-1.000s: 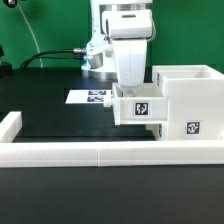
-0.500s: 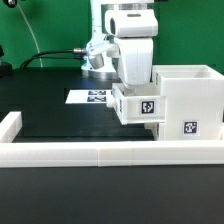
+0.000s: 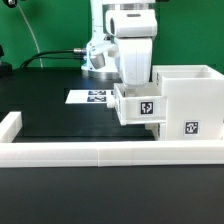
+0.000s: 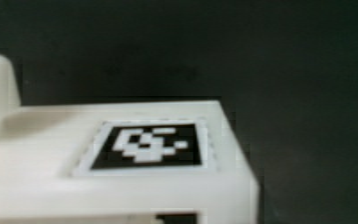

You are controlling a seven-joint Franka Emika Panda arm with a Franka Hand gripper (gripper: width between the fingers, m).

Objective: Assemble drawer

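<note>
The tall white housing (image 3: 190, 95) of the drawer stands at the exterior view's right, with a square tag low on its front. My gripper (image 3: 135, 88) comes straight down and is shut on a small white tray (image 3: 140, 106). It holds the tray as a partly open drawer in the housing's left side. The tray's front tag faces the camera. My fingertips are hidden behind the tray's wall. The wrist view shows the tray's white surface (image 4: 87, 185) and its tag (image 4: 149, 146) close up over the black table. A second tray shows below the first, shut in the housing.
The long low white border wall (image 3: 100, 151) runs along the table's front and turns back at the exterior view's left. The marker board (image 3: 90, 97) lies flat behind the tray. The arm's base and a cable stand at the back.
The gripper and tray shifted slightly toward the housing and the tray tipped a little between one second and half a second ago. The tray and housing have turned back slightly since.
</note>
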